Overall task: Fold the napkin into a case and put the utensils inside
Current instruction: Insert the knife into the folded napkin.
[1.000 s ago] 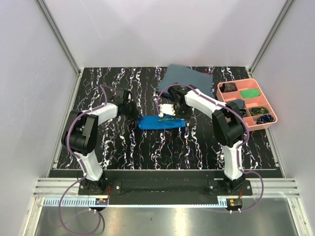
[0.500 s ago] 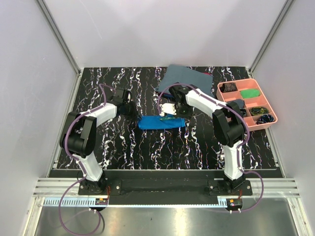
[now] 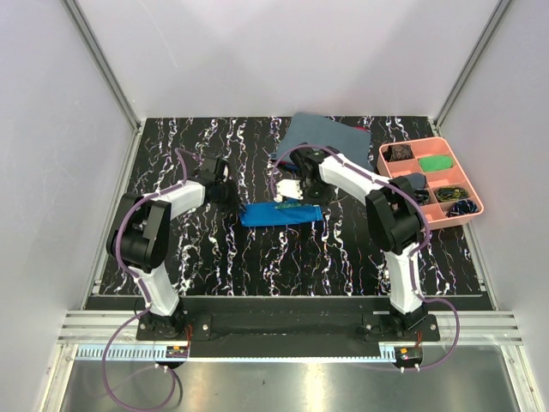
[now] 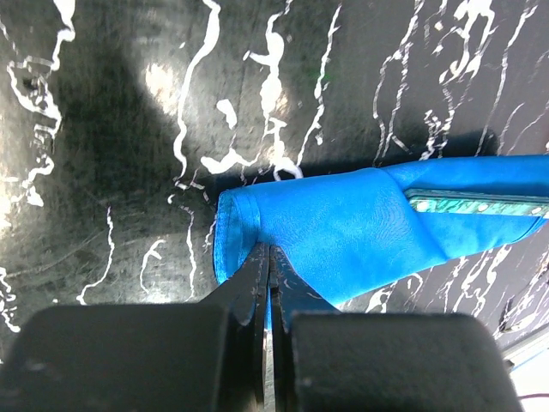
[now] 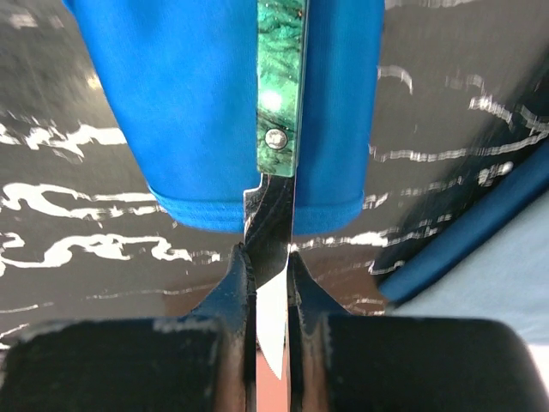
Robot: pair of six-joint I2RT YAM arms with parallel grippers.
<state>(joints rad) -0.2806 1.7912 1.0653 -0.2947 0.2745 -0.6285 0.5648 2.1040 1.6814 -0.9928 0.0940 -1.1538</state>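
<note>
Blue, slightly shiny cloth folded into a long narrow pouch, the case (image 3: 281,214) lies flat near the middle of the black marbled table (image 3: 214,257), its length running from 9 to 3 o'clock in the overhead view. My left gripper (image 4: 268,257) is clenched at the hem of its 9 o'clock end, and a sliver of blue shows between the fingers, so I take it as pinching the cloth. My right gripper (image 5: 268,257) grasps the green-handled knife (image 5: 279,94) by its bare metal blade. The marbled green handle lies along the case with blue cloth on both sides, and the blade sticks out past the hem. From the left wrist the handle shows under a slanting fold. At about 1 o'clock from the case a dull grey-blue cloth (image 3: 326,136) is spread, and my right arm reaches across its near edge. A pink compartment tray (image 3: 412,142) sits well apart at 3 o'clock.
</note>
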